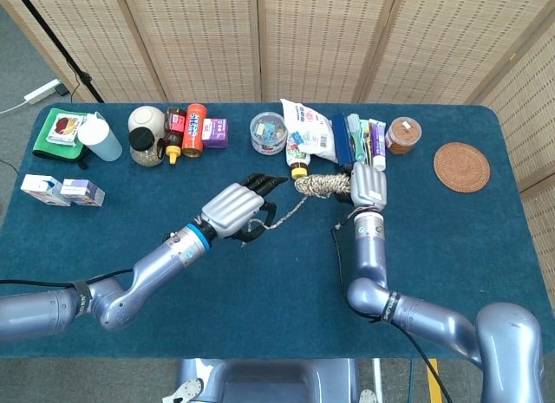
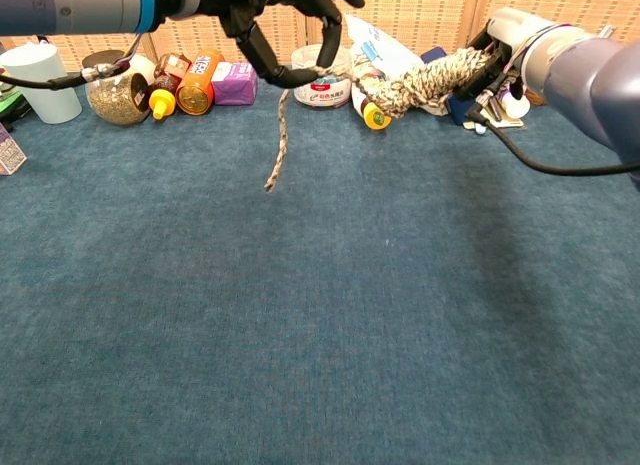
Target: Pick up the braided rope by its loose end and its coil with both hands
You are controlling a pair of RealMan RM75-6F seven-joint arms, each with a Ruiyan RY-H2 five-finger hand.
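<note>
Chest view: braided rope (image 2: 330, 80) is off the table, upper centre of frame. Left hand (image 2: 290, 15) has fingers hooked round the strand near the loose end (image 2: 275, 155), which dangles free; right hand (image 2: 500, 55) grips the coil (image 2: 430, 80). Judged: pickup basically done, both ends held, left hand still moving the strand. Room: table (image 1: 286, 273) bare across lower frame; clutter row incl. yellow-cap bottle (image 2: 371, 110) sits right behind the rope, so keep fwd of it.

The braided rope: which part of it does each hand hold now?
The left hand holds the braided rope near its loose end, which dangles; the right hand grips its coil.
</note>
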